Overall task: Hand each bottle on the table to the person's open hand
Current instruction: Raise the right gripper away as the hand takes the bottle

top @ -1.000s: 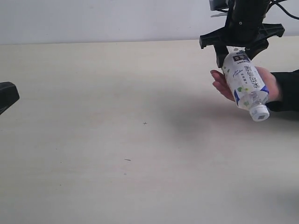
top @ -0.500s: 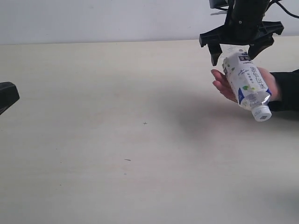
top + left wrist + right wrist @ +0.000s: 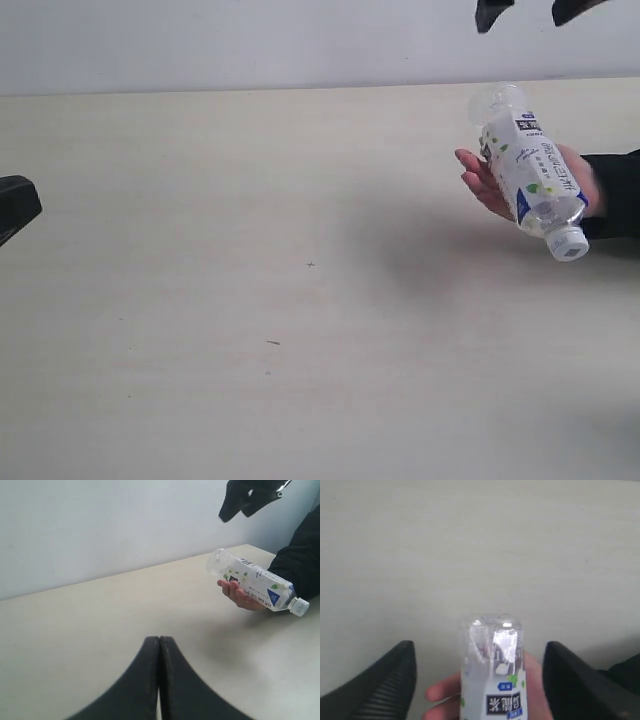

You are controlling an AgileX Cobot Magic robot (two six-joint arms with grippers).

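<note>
The bottle (image 3: 530, 170), white-and-blue labelled with a white cap, is held in the person's hand (image 3: 478, 183) just above the tabletop (image 3: 250, 300) near its far right corner. It is tilted base up, apparently because the handover has been completed. The right gripper (image 3: 530, 12) is spread wide, well above the bottle and touching nothing; half a second earlier its jaws flanked the bottle's base. The left gripper (image 3: 159, 652) is pressed closed and empty by the left edge.

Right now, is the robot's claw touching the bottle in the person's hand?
Apart. The exterior view shows bare wall between the open right gripper and the white-capped bottle lying in the hand.
</note>
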